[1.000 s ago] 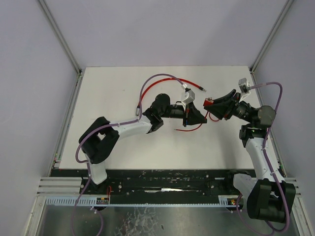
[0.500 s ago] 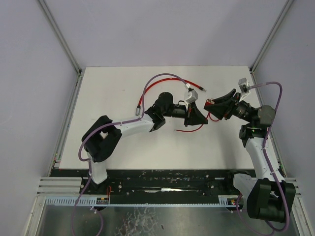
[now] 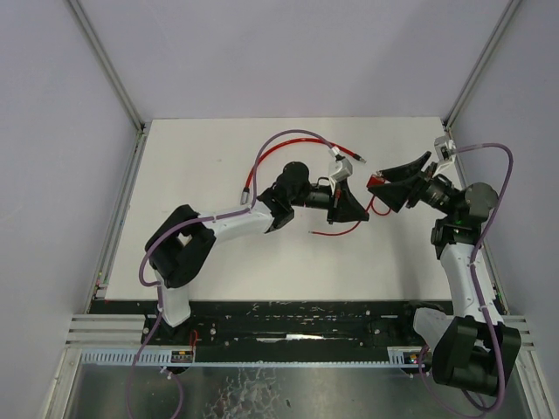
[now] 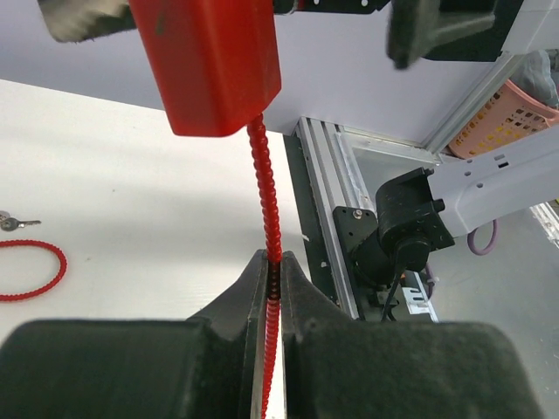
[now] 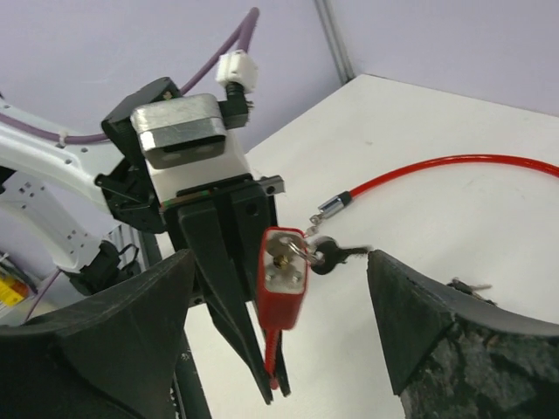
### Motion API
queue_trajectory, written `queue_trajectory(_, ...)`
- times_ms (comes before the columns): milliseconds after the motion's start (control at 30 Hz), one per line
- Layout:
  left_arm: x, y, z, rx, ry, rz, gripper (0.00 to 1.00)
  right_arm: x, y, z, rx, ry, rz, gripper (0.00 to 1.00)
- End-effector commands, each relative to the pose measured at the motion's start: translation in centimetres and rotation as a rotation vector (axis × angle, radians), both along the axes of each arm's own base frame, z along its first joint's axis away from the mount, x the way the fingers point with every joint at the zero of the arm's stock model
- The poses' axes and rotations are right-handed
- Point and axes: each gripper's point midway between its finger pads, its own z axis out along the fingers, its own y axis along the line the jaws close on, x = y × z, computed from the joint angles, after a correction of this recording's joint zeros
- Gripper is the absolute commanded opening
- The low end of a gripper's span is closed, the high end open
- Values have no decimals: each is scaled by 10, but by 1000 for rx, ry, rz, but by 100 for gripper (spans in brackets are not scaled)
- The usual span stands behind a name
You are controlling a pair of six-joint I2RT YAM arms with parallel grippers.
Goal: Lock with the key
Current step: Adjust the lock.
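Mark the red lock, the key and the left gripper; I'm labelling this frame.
red lock (image 5: 280, 305): right wrist view, lower part of its red body.
key (image 5: 338, 255): right wrist view, dark end beside the lock.
left gripper (image 4: 273, 264): left wrist view, between its fingertips, clamped on the red cable (image 4: 265, 175).

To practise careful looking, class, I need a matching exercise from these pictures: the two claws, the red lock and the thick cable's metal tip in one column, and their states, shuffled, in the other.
Things
1. left claw
2. right claw
3. red lock
4. thick cable's metal tip

States
A. lying on the white table
B. open, holding nothing
C. shut on the thin red cable
D. raised off the table, a key in its face

Pairs: 1-C, 2-B, 3-D, 4-A
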Motion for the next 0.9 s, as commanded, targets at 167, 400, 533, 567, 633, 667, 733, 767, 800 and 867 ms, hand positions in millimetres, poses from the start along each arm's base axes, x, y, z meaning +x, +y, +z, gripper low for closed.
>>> queue_trajectory(167,21,9,22,-34,67,24,0,13,-24,21,39,-1,-137,100)
queue_trajectory(400,27,12,25,-44,115,23,0,11,-20,15,123,84,-85,100)
queue_trajectory(533,27,11,24,-43,133,19,0,11,-11,7,129,131,-38,95)
queue_trajectory(567,27,10,25,-45,137,14,0,13,-9,4,129,143,-37,93)
queue_trajectory(633,26,10,27,-52,142,4,0,15,-4,-3,118,160,-31,88)
queue_trajectory(667,26,10,26,-52,148,2,0,16,-2,-6,115,167,-27,86)
queue_trajectory(733,25,9,26,-53,154,-4,0,18,1,-9,118,181,-25,80)
queue_trajectory(767,24,9,25,-51,157,-6,0,18,2,-10,120,186,-24,77)
queue_trajectory(800,24,8,25,-51,157,-9,0,19,2,-11,124,192,-25,75)
queue_trajectory(867,22,7,26,-52,158,-19,0,21,3,-12,131,198,-30,72)
